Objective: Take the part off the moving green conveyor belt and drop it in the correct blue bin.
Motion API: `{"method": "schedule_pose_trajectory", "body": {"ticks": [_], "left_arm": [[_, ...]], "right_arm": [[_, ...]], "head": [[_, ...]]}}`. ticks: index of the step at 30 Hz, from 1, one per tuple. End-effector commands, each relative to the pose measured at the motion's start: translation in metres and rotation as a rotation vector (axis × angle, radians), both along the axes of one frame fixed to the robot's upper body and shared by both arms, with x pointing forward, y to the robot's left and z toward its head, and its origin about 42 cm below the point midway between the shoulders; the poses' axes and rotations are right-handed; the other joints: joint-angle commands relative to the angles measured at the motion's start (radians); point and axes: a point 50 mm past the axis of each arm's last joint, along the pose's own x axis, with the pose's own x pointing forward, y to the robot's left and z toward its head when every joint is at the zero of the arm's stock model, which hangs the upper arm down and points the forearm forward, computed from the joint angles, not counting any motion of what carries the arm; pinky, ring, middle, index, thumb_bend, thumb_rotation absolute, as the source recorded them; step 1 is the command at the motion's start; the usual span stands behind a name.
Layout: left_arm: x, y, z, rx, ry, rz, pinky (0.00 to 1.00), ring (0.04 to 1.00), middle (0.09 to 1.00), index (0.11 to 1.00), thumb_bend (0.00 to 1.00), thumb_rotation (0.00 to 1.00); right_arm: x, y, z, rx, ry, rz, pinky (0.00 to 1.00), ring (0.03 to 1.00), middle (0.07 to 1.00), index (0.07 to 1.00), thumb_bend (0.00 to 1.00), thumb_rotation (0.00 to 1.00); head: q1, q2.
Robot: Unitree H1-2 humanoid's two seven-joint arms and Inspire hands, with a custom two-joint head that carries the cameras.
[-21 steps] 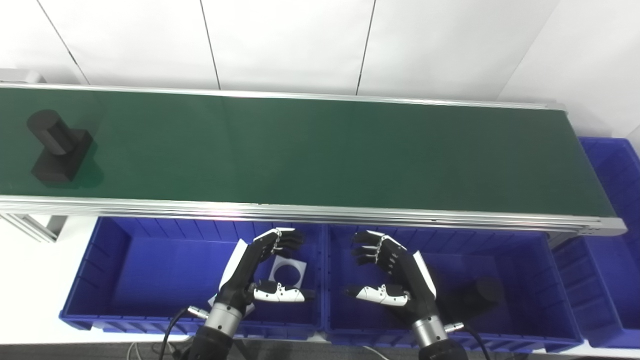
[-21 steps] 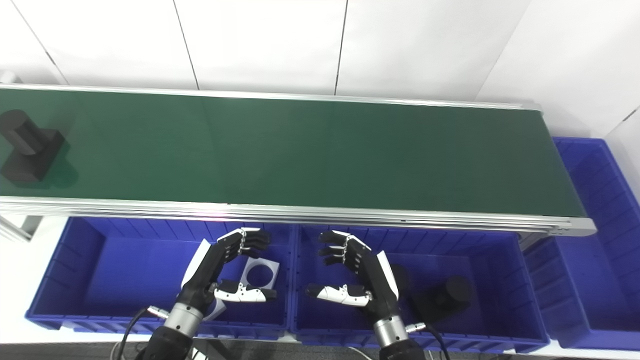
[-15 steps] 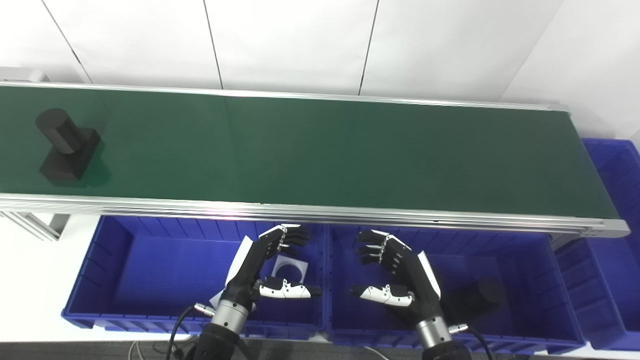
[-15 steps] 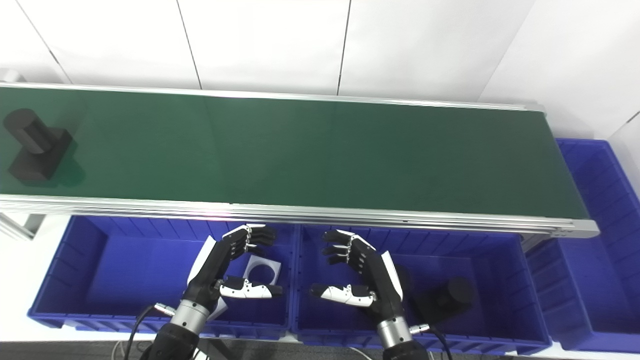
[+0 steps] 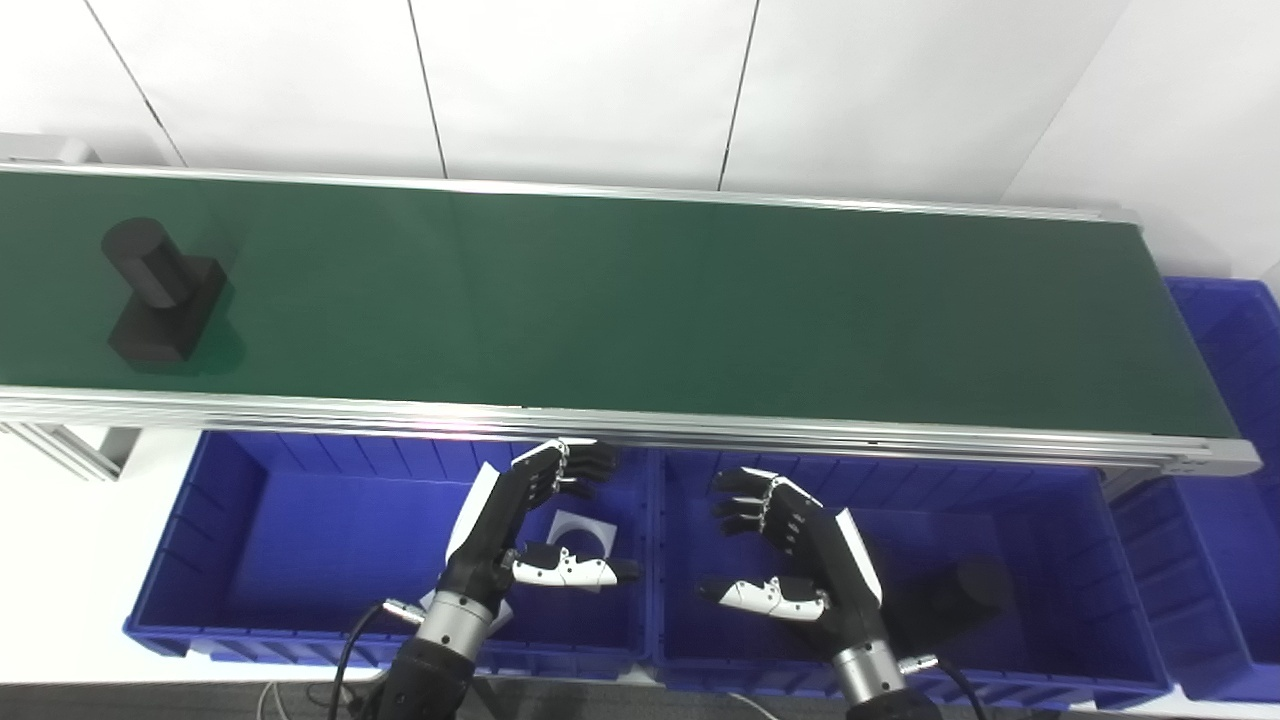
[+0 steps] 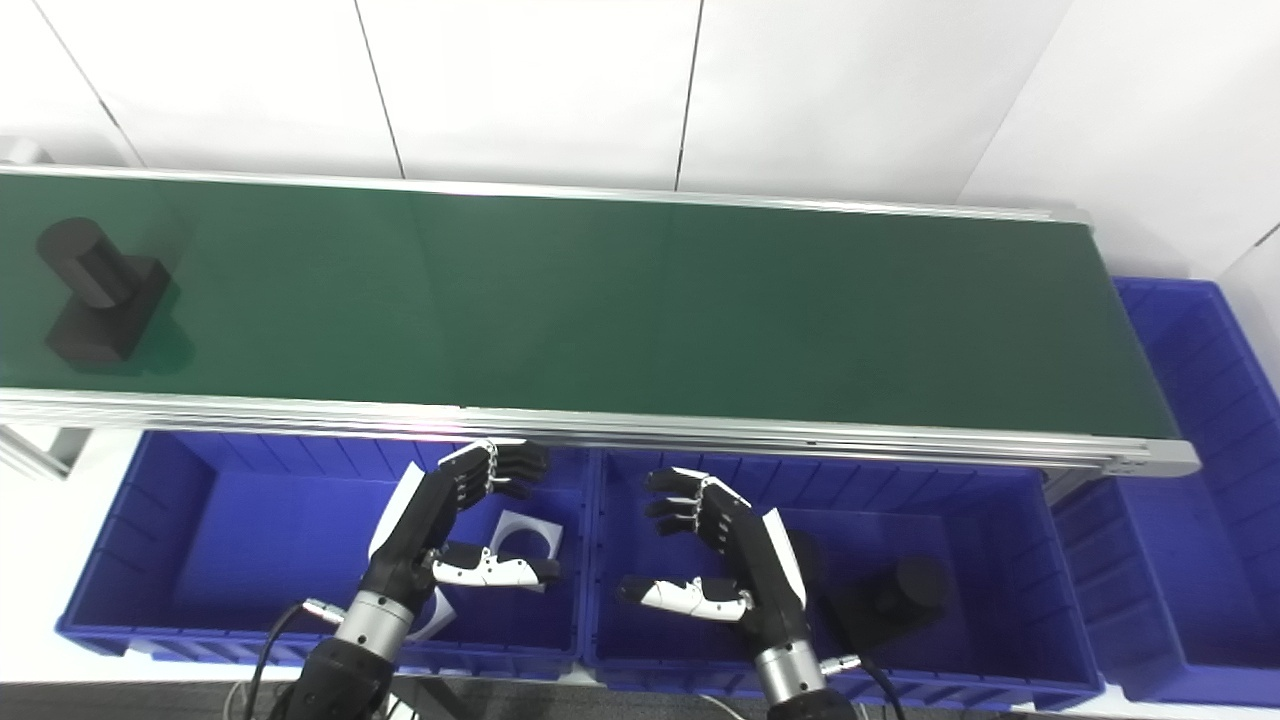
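A black part [image 5: 160, 293], a cylinder standing on a square block, rides at the far left of the green conveyor belt [image 5: 640, 300]. Below the belt's near rail, my left hand [image 5: 525, 525] hovers open over the left blue bin [image 5: 210, 520], far right of the part. My right hand [image 5: 790, 560] hovers open over the middle blue bin [image 5: 1100, 560]. Neither hand holds anything, and the palms face each other.
A white square plate with a round hole [image 5: 580, 532] lies in the left bin by my left hand. A black cylinder part [image 5: 960, 590] lies in the middle bin. A third blue bin [image 5: 1235, 400] stands beyond the belt's right end. White wall panels rise behind.
The black part has travelled rightward along the belt. The camera shifted slightly. My left hand rose a little toward the rail; my right hand sank slightly. Both stayed open.
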Motion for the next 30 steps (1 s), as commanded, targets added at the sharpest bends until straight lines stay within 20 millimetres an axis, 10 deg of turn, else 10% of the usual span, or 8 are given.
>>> {"method": "schedule_pose_trajectory", "body": {"ticks": [1, 30], "left_arm": [[0.0058, -0.0028, 0.009, -0.022, -0.061, 0.004, 0.61, 0.666, 0.68, 0.668, 0.83, 0.0], [0.0059, -0.0043, 0.0094, -0.053, -0.082, 0.003, 0.6, 0.663, 0.681, 0.679, 0.82, 0.06]], "right_arm": [[0.0065, 0.002, 0.0113, 0.023, -0.079, 0.0, 0.6, 0.663, 0.737, 0.701, 0.83, 0.16], [0.0096, 0.0044, 0.0157, 0.099, -0.089, -0.018, 0.64, 0.703, 0.766, 0.744, 0.83, 0.17]], "head": [[0.002, 0.001], [0.014, -0.021]]}}
